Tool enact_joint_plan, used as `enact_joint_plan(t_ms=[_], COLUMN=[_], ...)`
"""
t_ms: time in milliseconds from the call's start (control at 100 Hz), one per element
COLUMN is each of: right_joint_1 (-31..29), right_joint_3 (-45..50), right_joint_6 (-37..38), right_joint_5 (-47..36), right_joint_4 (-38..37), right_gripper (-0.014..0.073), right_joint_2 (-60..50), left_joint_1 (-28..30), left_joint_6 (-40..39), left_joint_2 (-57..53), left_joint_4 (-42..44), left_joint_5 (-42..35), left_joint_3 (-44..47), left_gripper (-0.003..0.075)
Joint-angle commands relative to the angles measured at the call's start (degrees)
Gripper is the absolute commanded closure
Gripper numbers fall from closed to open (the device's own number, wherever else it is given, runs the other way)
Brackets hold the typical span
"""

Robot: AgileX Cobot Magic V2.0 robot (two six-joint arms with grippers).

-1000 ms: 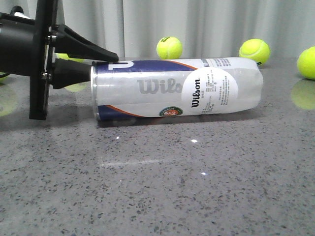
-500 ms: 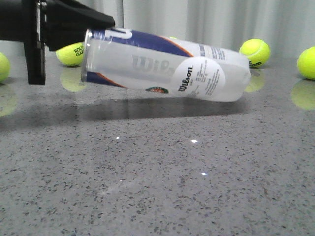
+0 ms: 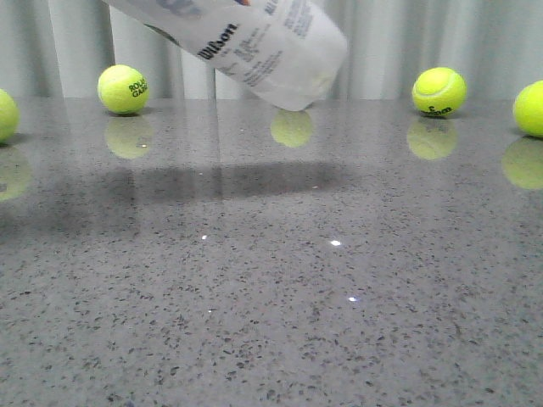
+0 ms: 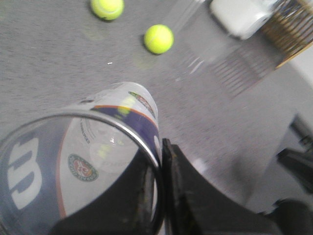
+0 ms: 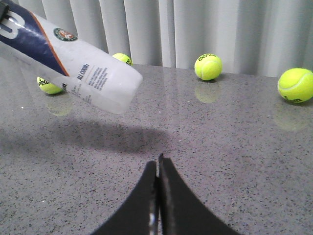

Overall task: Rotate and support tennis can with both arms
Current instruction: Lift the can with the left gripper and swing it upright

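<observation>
Tilting tennis can (image 3: pixel 254 47), closed end down-right.

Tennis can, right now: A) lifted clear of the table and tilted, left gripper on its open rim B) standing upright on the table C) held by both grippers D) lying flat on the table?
A: the tennis can hangs tilted above its shadow on the table, the left gripper clamps its rim, and the right gripper is shut on nothing, well apart from it.
</observation>
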Motion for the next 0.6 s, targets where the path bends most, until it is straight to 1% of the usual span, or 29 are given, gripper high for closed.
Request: enact_joint_plan(t_ms=[0,90,190,410,520,590], right_joint_1=[-0.2,-0.2,-0.2,-0.2,-0.2,-0.2], right_joint_3=[-1.4,-1.4,-1.4,-1.4,-1.4,-1.4], right_joint_6=[-0.5,-0.5,-0.5,-0.5,-0.5,-0.5], right_joint_5=[-4.4,-4.4,-4.4,-4.4,-4.4,-4.4], right_joint_4=[-0.5,-0.5,-0.5,-0.5,-0.5,-0.5], right_gripper=[0.0652,0.0652,0.0652,0.0652,0.0652,0.0652], right_joint_2=[0.4,0.4,0.4,0.4,0.4,0.4], left_joint_1=[-0.4,-0.8,-3.6,-15.6,-21.7,-25.6], left_joint_6=[-7.5,-12.3,-17.4,-29.8,-36.1,-38.2], left_joint_2=[-2.2,-2.6,-2.6,-1.9,-0.2,1.5], left_joint_4=[8.0,15.7,24.8,44.9,54.5,59.0], left_joint_5=[0.9,2.9,4.0,6.4,10.9,14.6], left_joint_3=[-6.1,-10.3,-14.2,-19.1,-20.8,-22.2], left_gripper=[0.0739,0.0739,0.0739,0.0739,0.0739,0.0739])
